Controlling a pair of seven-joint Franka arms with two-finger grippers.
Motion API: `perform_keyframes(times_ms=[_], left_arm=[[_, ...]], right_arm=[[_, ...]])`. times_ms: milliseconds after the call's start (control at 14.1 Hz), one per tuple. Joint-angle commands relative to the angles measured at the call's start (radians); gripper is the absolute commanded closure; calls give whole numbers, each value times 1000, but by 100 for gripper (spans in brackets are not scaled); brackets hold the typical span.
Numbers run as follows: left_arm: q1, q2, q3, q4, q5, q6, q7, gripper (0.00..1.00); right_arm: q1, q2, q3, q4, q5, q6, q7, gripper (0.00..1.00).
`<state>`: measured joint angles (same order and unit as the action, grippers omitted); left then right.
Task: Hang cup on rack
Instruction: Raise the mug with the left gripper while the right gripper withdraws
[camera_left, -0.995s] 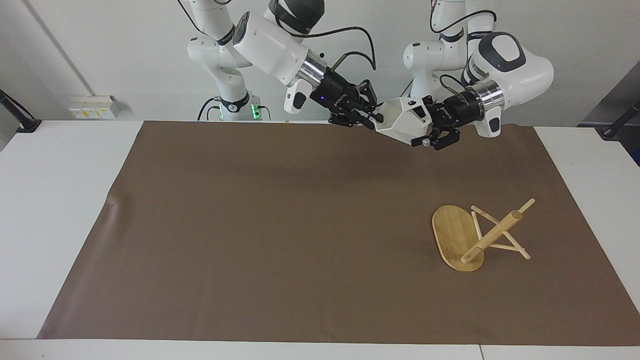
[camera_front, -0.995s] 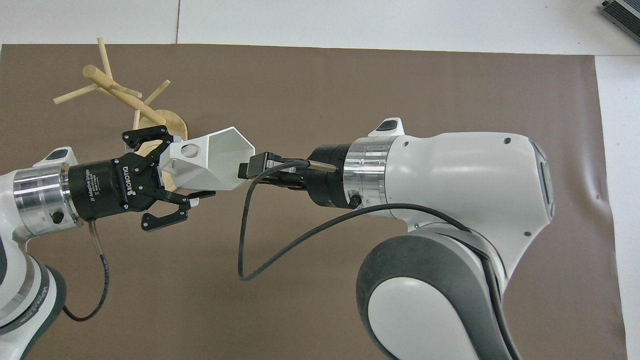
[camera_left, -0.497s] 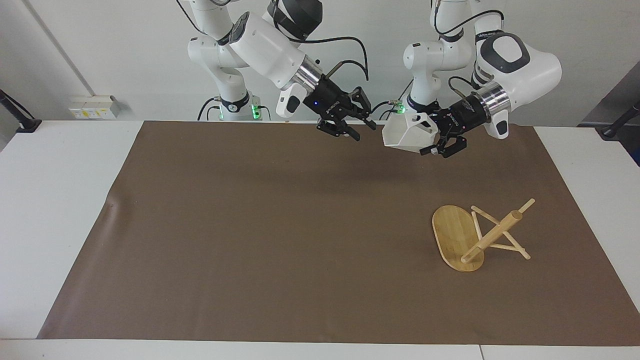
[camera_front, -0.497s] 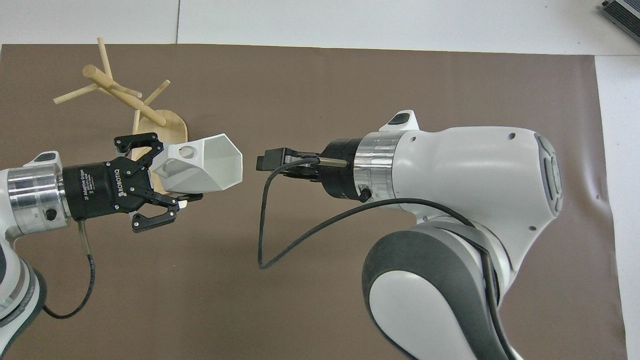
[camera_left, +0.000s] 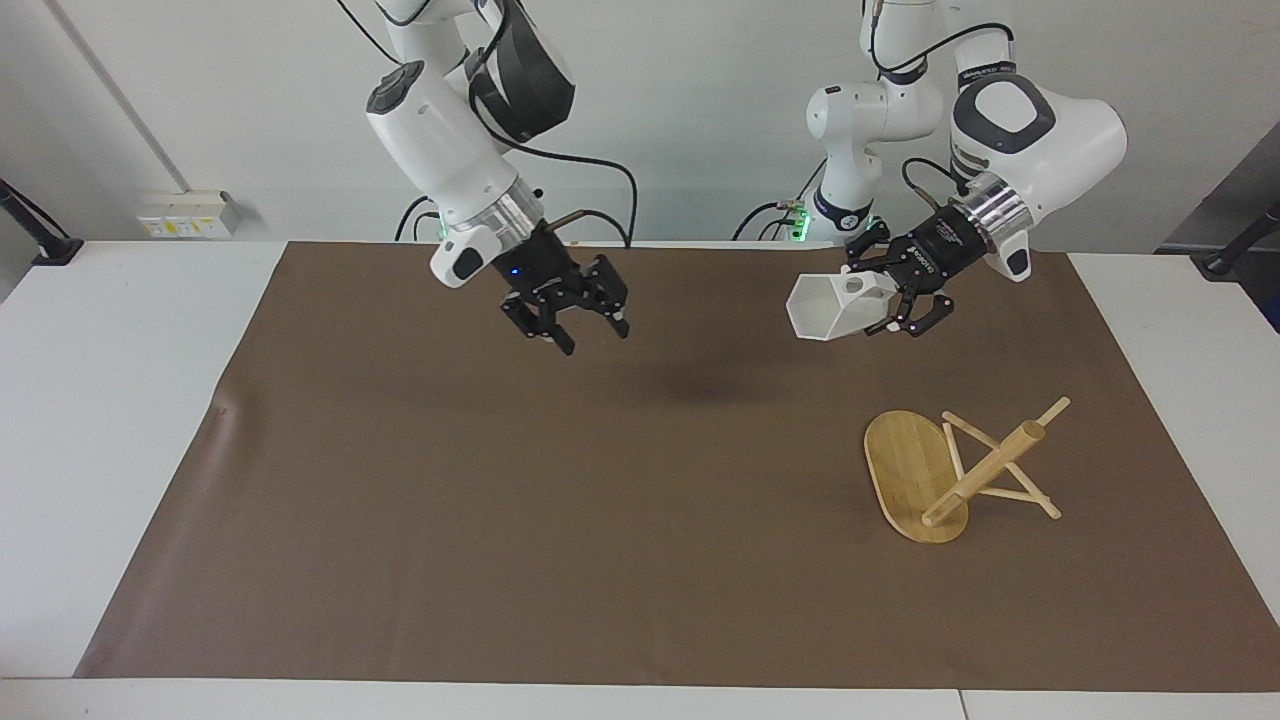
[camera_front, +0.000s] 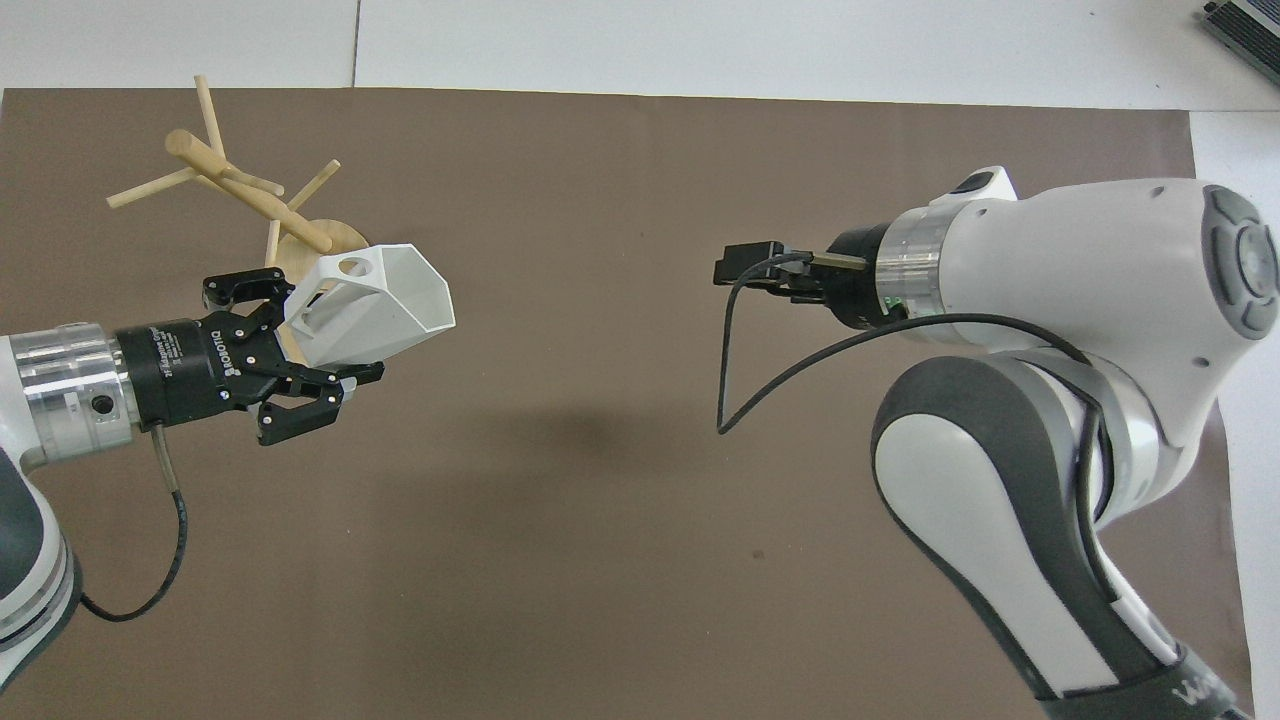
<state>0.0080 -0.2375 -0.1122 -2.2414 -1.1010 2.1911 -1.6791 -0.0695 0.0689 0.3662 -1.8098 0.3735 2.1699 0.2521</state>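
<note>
One hand matters: the left hand (camera_left: 905, 300), gripping the cup (camera_left: 830, 305), should thread its handle onto a rack (camera_left: 960, 470) peg; right hand (camera_left: 565, 320) open, waiting.

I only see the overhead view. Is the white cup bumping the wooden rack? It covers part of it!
Observer: No. In the facing view the cup hangs in the air in the left gripper, and bare mat shows between it and the rack.
Operator: What about the other arm? I can't see its jaws clearly from up here.
Observer: The right gripper is over the mat, jaws open, holding nothing.
</note>
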Motion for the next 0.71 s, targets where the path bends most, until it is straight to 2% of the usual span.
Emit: perform_keyframes(times_ms=[0, 284, 426, 639], left_arm=[[-16, -10, -10, -44, 32, 155, -179, 100], [-17, -6, -62, -73, 32, 277, -271, 100], [-20, 13, -99, -80, 32, 355, -313, 100], [-23, 30, -110, -80, 32, 421, -359, 100]], right_arm=[[-6, -46, -62, -31, -181, -100, -17, 0], [-7, -60, -139, -33, -329, -225, -76, 0], [-7, -64, -176, -31, -424, -242, -152, 0], [-6, -77, -234, -11, -435, -265, -235, 0]])
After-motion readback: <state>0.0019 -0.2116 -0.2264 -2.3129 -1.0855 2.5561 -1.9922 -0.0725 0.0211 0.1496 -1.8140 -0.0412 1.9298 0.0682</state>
